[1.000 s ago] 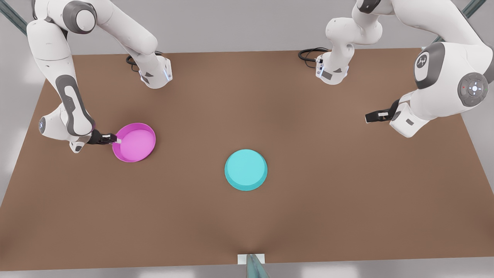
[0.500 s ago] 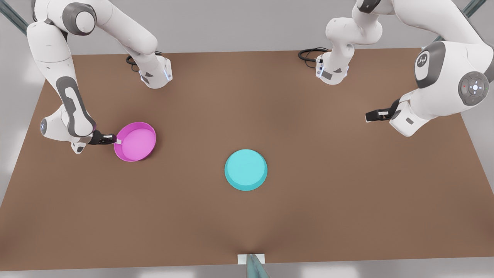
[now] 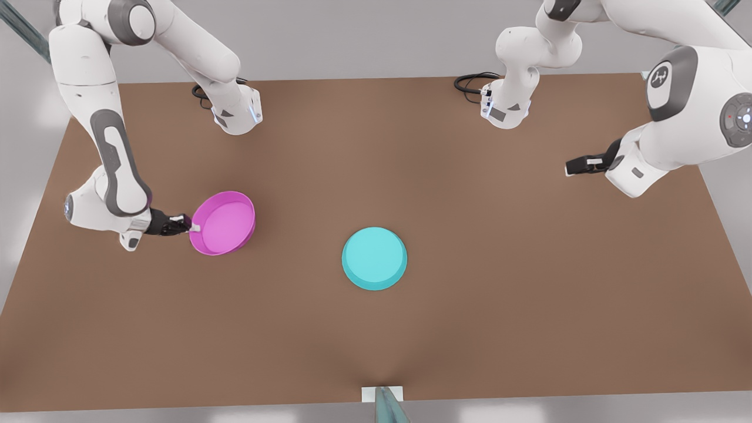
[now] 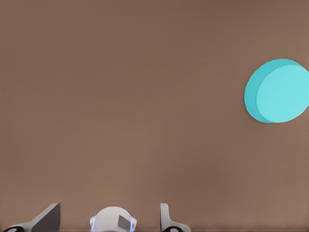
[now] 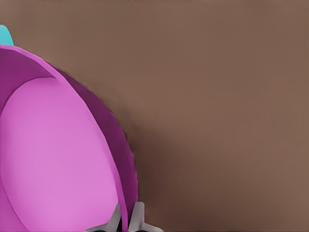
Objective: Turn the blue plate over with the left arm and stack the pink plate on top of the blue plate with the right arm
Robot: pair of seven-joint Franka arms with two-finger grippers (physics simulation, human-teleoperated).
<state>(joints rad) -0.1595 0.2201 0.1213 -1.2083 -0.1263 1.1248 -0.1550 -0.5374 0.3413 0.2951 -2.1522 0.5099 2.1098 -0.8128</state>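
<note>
Brown worktop point(image 3: 470, 329), edges cut off. Blue plate point(image 3: 374, 258) upside down at centre, inside hidden. Pink plate point(image 3: 223, 222) tilted, lifted, rim pinched by right pincer point(image 3: 191, 225). Left pincer point(image 3: 573, 167) hovering at the front view's right, fingers parted, tips cropped in wrist view.

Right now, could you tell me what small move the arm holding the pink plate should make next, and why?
Probably carry the pink plate toward the front view's right, to above the blue plate. The right gripper is shut on its rim, and the blue plate already lies underside up on the table, well apart. The left gripper waits, open, near the table's far side.
</note>
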